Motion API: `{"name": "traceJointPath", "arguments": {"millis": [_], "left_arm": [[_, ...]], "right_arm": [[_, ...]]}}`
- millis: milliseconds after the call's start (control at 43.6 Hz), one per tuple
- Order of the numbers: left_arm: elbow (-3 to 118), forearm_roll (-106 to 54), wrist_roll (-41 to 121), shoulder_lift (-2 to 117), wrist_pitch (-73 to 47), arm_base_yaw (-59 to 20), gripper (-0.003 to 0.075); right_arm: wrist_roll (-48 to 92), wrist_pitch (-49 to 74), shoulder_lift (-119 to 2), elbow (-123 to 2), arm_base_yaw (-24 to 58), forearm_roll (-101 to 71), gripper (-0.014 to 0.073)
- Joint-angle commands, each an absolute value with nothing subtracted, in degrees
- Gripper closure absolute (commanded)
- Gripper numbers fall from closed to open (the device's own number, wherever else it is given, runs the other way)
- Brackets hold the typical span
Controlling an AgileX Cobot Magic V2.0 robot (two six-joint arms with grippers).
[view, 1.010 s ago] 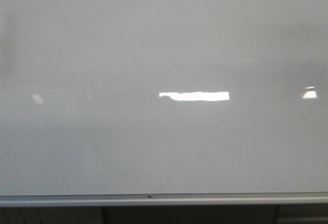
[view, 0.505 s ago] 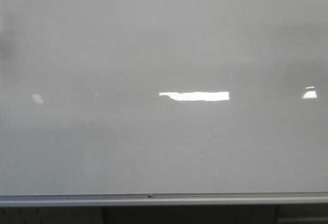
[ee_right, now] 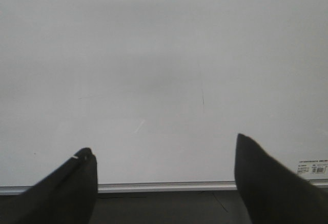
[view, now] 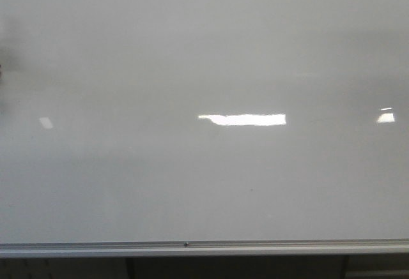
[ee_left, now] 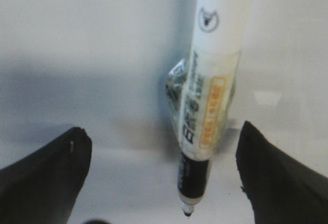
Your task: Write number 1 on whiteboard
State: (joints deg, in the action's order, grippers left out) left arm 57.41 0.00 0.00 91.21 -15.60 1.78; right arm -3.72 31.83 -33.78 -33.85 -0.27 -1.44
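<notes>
The whiteboard (view: 204, 49) is glossy white-grey and fills the front view, with its silver frame (view: 255, 248) along the bottom. No black stroke of the number 1 shows there. In the left wrist view my left gripper (ee_left: 161, 129) is open wide; a white marker (ee_left: 215, 55) with a black tip (ee_left: 187, 212) hangs between the jaws, touching neither, close to the board (ee_left: 77, 29). My right gripper (ee_right: 163, 144) is open and empty before the board (ee_right: 154, 55). A faint thin upright line (ee_right: 203, 103) shows there; I cannot tell what it is.
Bright rectangular light reflections (view: 243, 119) lie on the board. Below the frame is a dark strip (view: 192, 267). A small printed label (ee_right: 312, 166) sits at the board's lower corner. A dark spot (view: 1, 68) shows at the front view's left edge.
A small faint reflection left of the board's middle drifted right and vanished. A dark spot has appeared at the front view's left edge. The board is unchanged.
</notes>
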Motion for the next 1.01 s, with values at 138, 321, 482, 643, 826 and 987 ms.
{"name": "traceJointPath", "arguments": {"millis": [138,321,482,643,826,987], "left_arm": [[59.34,-0.60,0.00,89.53,-10.24,0.69,0.0156],[59.34,-0.60,0.32,91.22,-7.63,-1.10,0.0156],[59.34,-0.60,0.32,92.69,-8.28,-2.21,0.0156],[59.34,-0.60,0.32,92.57,-10.84,-2.21,0.0225],[59.34,-0.60,0.32,92.48,-13.55,-2.21,0.0412],[59.34,-0.60,0.32,92.48,-14.95,-2.21,0.0543]], "right_arm": [[-3.32,27.27,-34.13,-35.33,-0.42,-0.77,0.0014],[-3.32,27.27,-34.13,-35.33,-0.42,-0.77,0.0014],[-3.32,27.27,-34.13,-35.33,-0.42,-0.77,0.0014],[-3.32,27.27,-34.13,-35.33,-0.42,-0.77,0.0014],[-3.32,27.27,-34.13,-35.33,-0.42,-0.77,0.0014],[-3.32,27.27,-34.13,-35.33,-0.42,-0.77,0.0014]]}}
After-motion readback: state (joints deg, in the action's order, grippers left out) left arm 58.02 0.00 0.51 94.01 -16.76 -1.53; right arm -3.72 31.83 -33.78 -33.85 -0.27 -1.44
